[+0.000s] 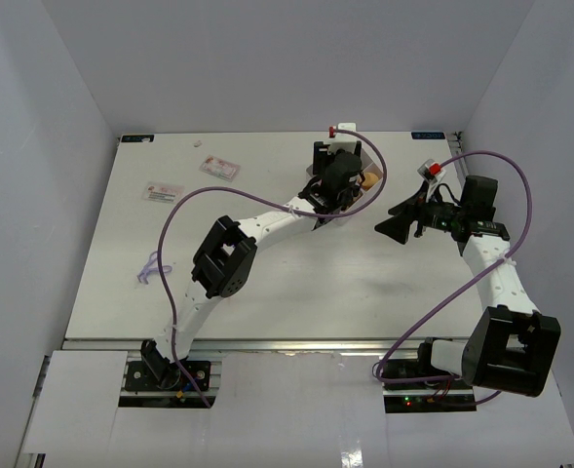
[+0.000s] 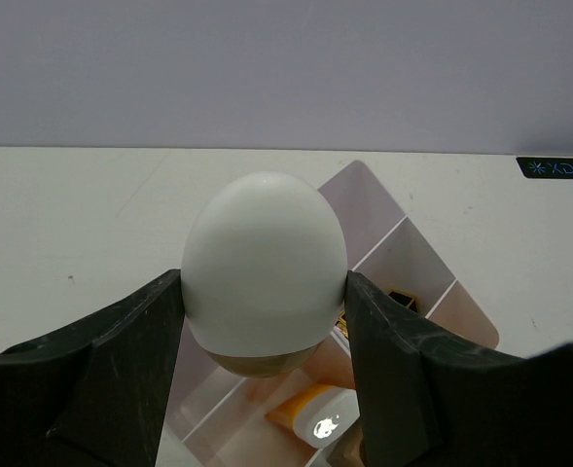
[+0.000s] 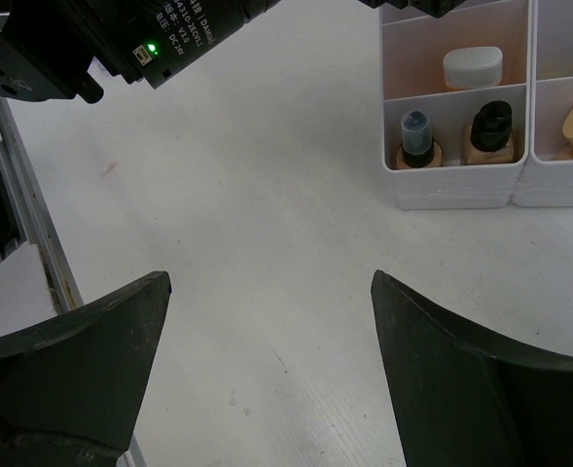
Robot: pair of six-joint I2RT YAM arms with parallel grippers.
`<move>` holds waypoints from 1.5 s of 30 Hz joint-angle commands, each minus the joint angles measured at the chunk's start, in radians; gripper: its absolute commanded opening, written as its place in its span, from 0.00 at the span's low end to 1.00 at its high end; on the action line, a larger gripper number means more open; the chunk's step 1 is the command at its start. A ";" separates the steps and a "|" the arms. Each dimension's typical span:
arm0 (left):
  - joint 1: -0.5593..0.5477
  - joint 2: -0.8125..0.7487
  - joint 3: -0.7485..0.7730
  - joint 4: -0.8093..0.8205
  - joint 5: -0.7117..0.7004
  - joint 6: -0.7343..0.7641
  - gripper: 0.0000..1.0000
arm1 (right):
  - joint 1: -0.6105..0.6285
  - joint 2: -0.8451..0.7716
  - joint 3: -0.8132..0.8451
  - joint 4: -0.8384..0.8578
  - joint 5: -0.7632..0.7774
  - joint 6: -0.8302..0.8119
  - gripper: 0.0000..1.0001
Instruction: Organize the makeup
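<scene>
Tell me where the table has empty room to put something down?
Bare table lies in the middle, between the left arm and right arm, and in front of the white box below the left gripper. It is crowded at the box, where the left gripper holds the white egg sponge.

Robotics lab cell. My white table (image 1: 267, 292) is boxed in by pale walls (image 1: 33, 146) (left, far and right edges); my left arm (image 1: 223, 258) and right arm (image 1: 506, 331) are bolted at an aluminium rail (image 1: 296, 344) along its near edge, purple cables (image 1: 167, 229) trailing.
</scene>
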 commanded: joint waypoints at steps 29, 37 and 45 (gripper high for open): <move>-0.005 -0.006 -0.021 -0.076 0.041 -0.146 0.24 | -0.025 -0.010 -0.005 0.012 -0.060 0.004 0.90; -0.006 -0.026 -0.056 -0.085 0.043 -0.181 0.43 | -0.029 -0.011 -0.004 0.012 -0.068 0.007 0.90; -0.006 -0.049 -0.088 -0.088 0.051 -0.198 0.49 | -0.033 -0.015 -0.005 0.012 -0.072 0.010 0.90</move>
